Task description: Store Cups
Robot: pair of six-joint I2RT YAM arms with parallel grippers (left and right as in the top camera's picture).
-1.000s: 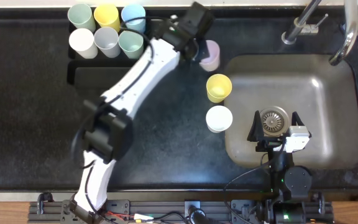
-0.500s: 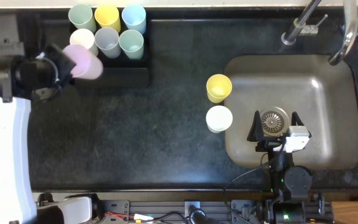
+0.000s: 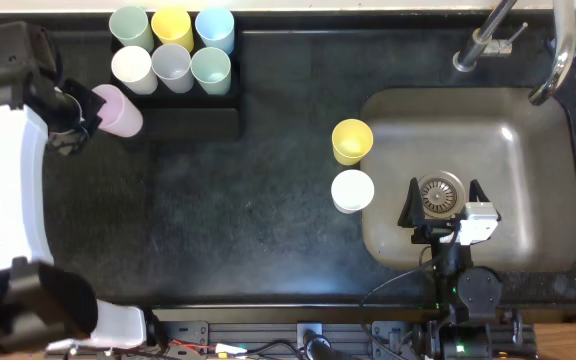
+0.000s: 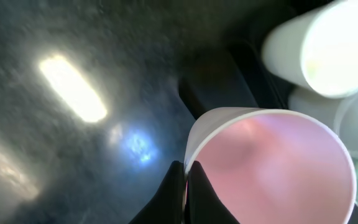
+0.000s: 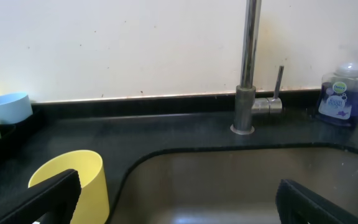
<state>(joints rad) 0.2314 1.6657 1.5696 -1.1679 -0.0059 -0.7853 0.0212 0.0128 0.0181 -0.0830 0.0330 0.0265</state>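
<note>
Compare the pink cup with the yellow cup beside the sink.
The pink cup is gripped at its rim by the left claw; the yellow cup stands free on the counter. The pink cup is tilted near the tray, the yellow cup upright. Both look empty.

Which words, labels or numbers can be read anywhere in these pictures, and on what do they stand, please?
Label on the blue plastic soap bottle: print is there, but too small to read.
No print is visible on the pale pink plastic cup held by the left gripper.
Nothing else shows legible text.
</note>
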